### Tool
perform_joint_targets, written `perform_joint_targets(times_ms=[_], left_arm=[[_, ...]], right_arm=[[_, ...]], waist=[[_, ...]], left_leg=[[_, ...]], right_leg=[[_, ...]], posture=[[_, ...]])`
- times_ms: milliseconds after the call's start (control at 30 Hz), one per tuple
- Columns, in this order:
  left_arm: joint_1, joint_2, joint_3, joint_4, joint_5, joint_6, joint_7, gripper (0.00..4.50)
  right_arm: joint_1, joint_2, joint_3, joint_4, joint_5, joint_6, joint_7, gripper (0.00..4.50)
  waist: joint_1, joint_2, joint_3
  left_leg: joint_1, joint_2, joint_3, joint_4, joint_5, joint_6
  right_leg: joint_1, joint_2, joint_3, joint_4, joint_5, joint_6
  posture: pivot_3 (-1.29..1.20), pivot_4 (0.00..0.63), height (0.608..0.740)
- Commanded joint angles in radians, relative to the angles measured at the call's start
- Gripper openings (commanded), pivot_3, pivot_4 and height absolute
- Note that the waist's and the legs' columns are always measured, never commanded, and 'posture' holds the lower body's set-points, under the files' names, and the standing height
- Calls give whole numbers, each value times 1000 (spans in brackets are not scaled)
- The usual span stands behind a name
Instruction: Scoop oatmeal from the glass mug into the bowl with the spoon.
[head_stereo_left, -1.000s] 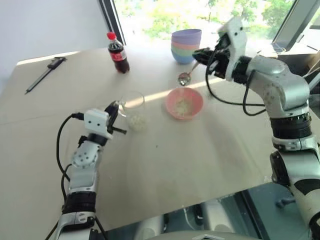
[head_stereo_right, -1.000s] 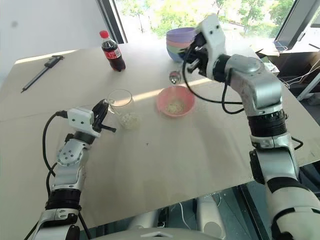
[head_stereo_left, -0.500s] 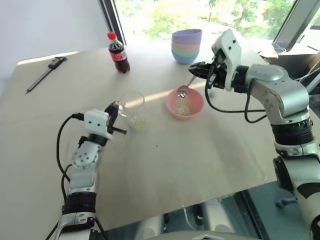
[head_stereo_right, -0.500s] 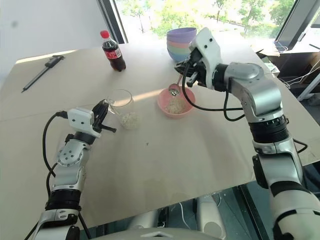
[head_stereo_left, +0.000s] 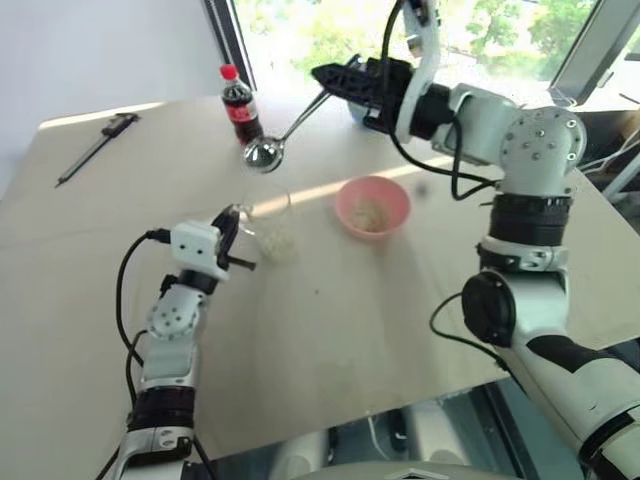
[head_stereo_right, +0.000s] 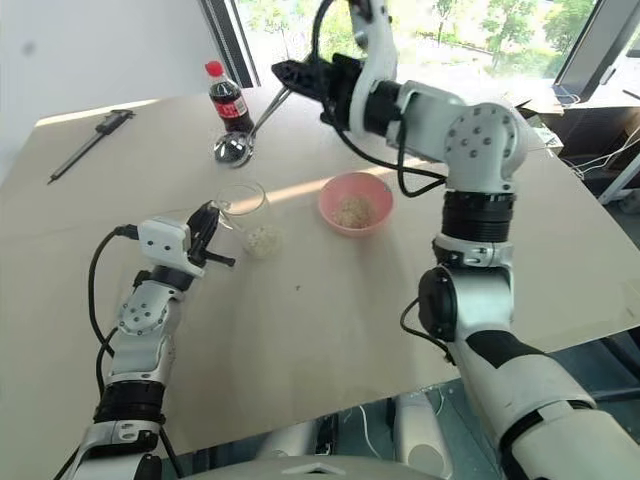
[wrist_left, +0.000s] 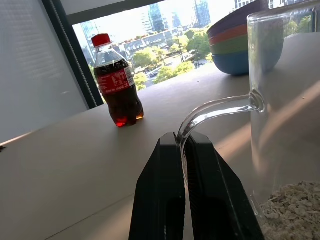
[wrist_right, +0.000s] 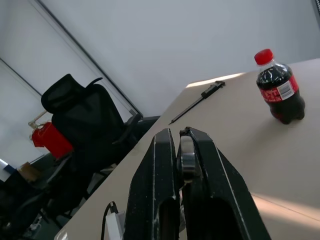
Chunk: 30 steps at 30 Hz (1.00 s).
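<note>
While left end effector (wrist_left: 183, 150) pinches glass mug (head_stereo_right: 243, 201) handle, right end effector (head_stereo_right: 290, 75), gripping spoon (head_stereo_right: 236, 143), swung from bowl (head_stereo_right: 353, 203) to above mug.

Pink bowl (head_stereo_left: 372, 208), beige oatmeal (wrist_left: 295, 210); silver spoon (head_stereo_left: 265, 154) (shiny), clear glass mug (wrist_left: 280, 95)

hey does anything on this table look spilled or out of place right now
No. A small loose heap of oatmeal lies at the bottom of the glass mug. It doesn't look like spilled oats. Nothing seems tipped or damaged; the cola bottle stands upright.
</note>
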<state>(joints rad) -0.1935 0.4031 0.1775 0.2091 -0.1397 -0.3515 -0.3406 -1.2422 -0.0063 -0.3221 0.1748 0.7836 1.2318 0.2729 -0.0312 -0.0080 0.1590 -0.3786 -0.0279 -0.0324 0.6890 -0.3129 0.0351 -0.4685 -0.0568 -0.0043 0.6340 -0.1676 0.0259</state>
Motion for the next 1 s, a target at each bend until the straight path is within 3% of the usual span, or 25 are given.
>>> perform_joint_targets(times_ms=[33,367,467,733,900,1000], left_arm=[[29,-6,-21,-4,33,26,4,17],[58,-17,-21,-44,36,42,27,17],[62,-20,-23,-52,36,45,32,0],[74,-24,-23,-63,37,52,38,0],[77,-26,-20,-66,39,49,40,0],[76,-25,-17,-65,42,45,42,975]], right_arm=[[26,8,87,-27,-30,-38,12,0],[89,-32,342,-62,-155,-171,142,0],[86,-21,352,-61,-169,-209,157,1007],[55,6,290,-21,-194,-326,127,4447],[40,-14,261,33,-222,-383,117,4447],[48,-25,261,41,-232,-394,122,4500]], waist=[[-2,0,-1],[-6,0,-2],[-7,0,-2],[-6,0,-2],[-6,0,-2],[-7,0,-2]], left_leg=[[0,0,0,0,0,0],[0,0,0,0,0,0],[0,-1,0,0,0,0],[0,-1,-1,0,0,0],[0,-1,-1,0,0,0],[0,-1,-1,0,0,0]], right_leg=[[0,0,0,0,0,0],[0,2,0,0,0,0],[0,2,0,0,0,0],[0,2,-1,0,0,0],[0,2,-1,0,0,0],[0,2,0,0,0,0]], posture=[[0,150,740],[0,150,740],[0,150,740],[0,150,740],[0,150,740],[0,150,740]])
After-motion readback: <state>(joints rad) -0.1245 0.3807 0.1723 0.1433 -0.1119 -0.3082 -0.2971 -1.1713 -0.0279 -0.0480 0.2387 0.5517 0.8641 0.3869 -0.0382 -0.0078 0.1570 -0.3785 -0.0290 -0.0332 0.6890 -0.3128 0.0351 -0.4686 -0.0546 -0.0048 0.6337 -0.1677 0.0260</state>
